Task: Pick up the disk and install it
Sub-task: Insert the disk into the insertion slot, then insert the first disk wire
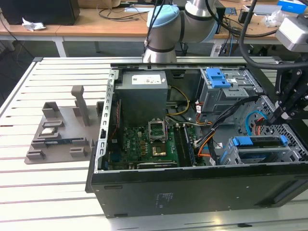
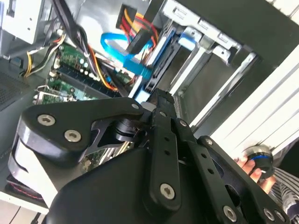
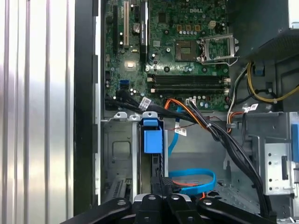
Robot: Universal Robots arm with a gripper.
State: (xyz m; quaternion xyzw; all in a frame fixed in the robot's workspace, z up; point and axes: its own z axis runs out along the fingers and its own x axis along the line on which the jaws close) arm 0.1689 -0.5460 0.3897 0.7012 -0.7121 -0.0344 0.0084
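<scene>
The fingers (image 2: 161, 106) are pinched close together with nothing held between them (the tips sit just above the blue end of the disk (image 3: 153, 136)), and the disk stands on its edge in a metal slot (image 3: 117, 149) inside the open computer case (image 1: 192, 192).

Black cable bundle (image 3: 219, 135) and blue cable (image 3: 194, 179) crowding drive cage (image 3: 119, 154), motherboard (image 3: 173, 46) area open above

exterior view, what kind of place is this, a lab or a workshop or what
Probably a robotics lab or test bench: an open black desktop computer case lies on a white slatted metal table, a grey robot arm stands behind it, and cluttered wooden desks line the back.
</scene>
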